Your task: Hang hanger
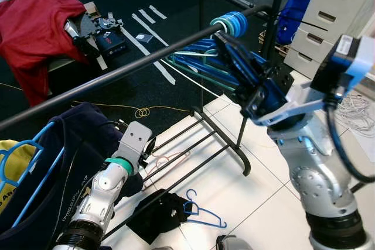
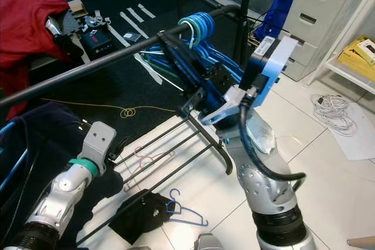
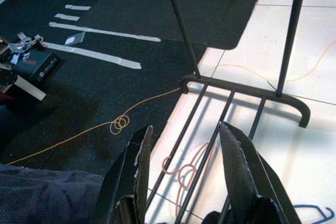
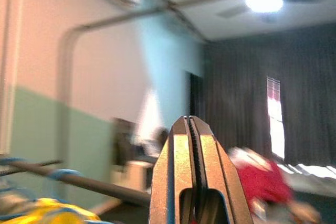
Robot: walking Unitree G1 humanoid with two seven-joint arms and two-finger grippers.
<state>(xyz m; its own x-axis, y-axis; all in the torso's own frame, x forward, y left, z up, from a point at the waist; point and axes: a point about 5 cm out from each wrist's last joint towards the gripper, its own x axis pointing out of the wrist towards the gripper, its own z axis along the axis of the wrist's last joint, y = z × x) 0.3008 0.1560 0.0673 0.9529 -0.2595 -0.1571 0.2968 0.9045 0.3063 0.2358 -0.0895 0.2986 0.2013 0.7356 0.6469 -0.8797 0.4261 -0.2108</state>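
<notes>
A black clothes rail (image 1: 117, 71) runs across in front of me. A bunch of blue and teal hangers (image 1: 234, 24) hangs by its hooks near the rail's right end. My right gripper (image 1: 219, 38) reaches up beside those hooks, just under the rail. In the right wrist view its fingers (image 4: 189, 121) are pressed shut with nothing visible between them, and the rail (image 4: 79, 182) lies below. My left gripper (image 3: 185, 126) hangs low and open above the rack's base bars (image 3: 241, 90). A loose blue hanger (image 1: 202, 215) lies on the white tiles.
A dark garment on a blue hanger (image 1: 64, 162) hangs at my left. A pink hanger (image 1: 164, 162) and a black object (image 1: 161, 212) lie by the rack base. A red cloth (image 1: 35, 21), tools (image 1: 108, 36), a yellow cable (image 1: 140, 111) and white drawers (image 1: 334, 16) stand around.
</notes>
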